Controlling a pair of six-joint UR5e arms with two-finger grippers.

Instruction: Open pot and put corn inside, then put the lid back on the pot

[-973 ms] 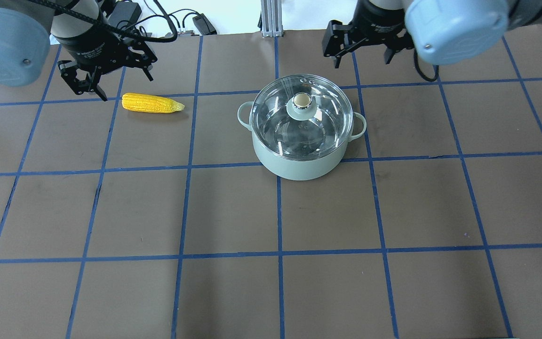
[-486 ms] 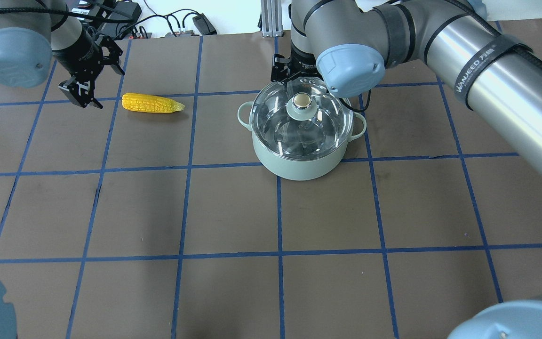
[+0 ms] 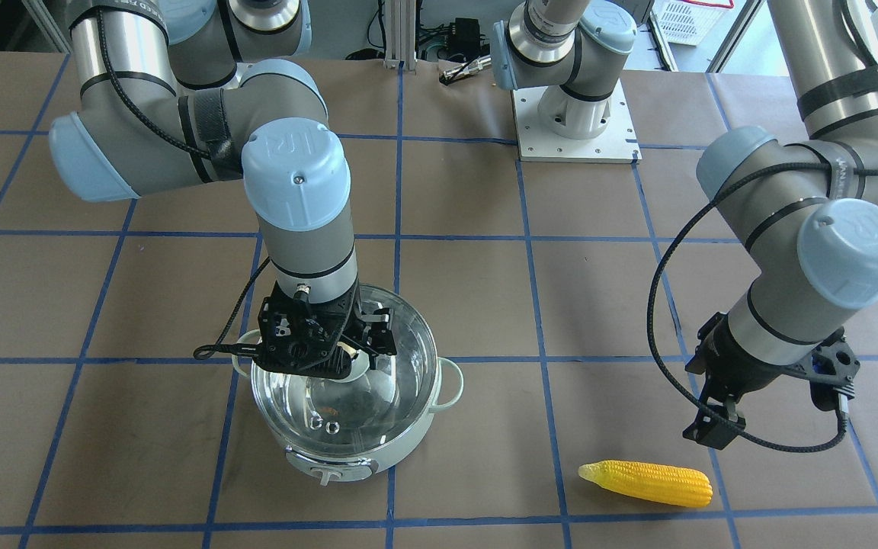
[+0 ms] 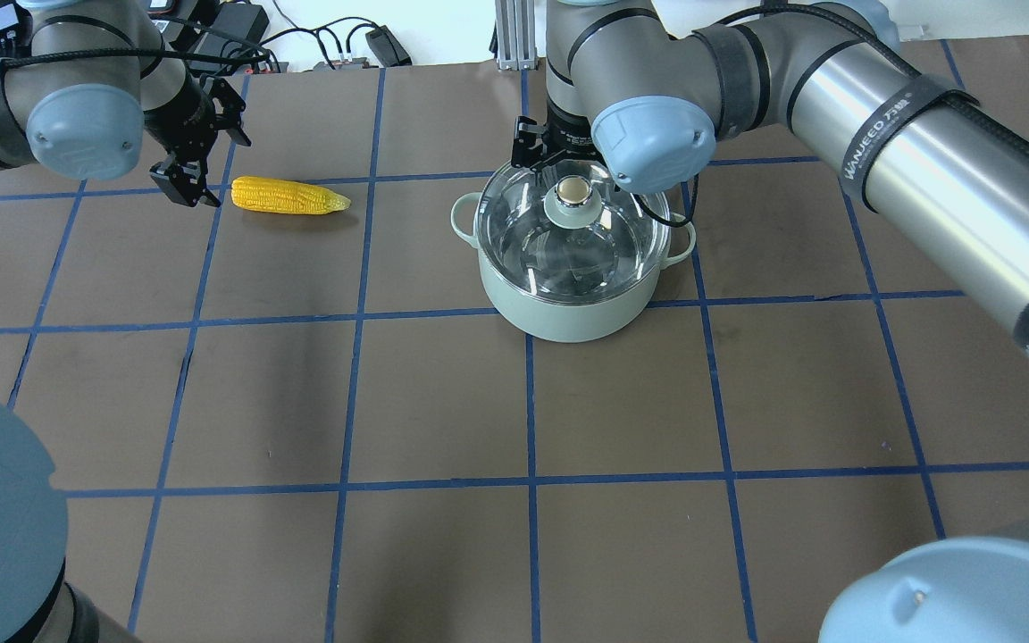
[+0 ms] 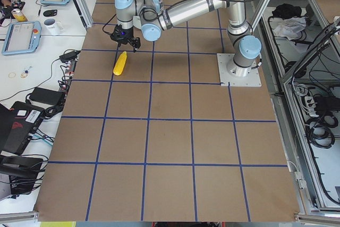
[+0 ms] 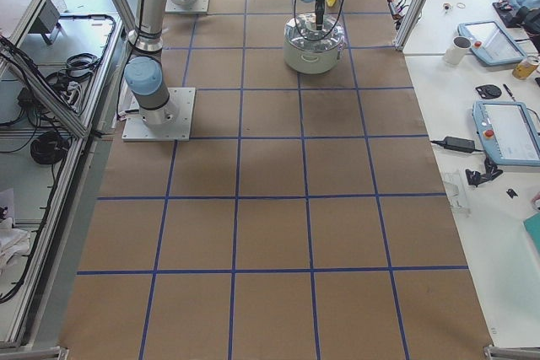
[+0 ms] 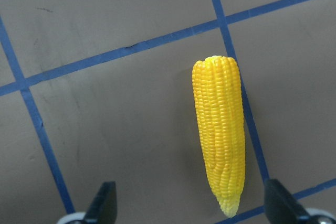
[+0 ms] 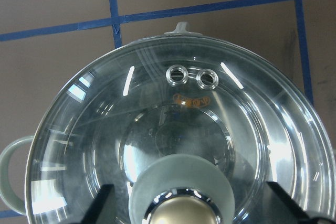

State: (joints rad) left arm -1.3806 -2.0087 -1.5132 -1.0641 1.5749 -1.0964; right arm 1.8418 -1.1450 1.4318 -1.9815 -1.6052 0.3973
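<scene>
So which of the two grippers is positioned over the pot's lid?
The right gripper: it is open, with the knob of the lid between its fingers. The left gripper is open too, but over the table beside the corn.

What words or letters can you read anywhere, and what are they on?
"WANJEED", followed by signs too small to read: on the black strap round the right arm.
"UR": on the blue cap of the right arm, and again on the blue cap of the left arm.
Orange mark on the lid: too blurred to read.
</scene>
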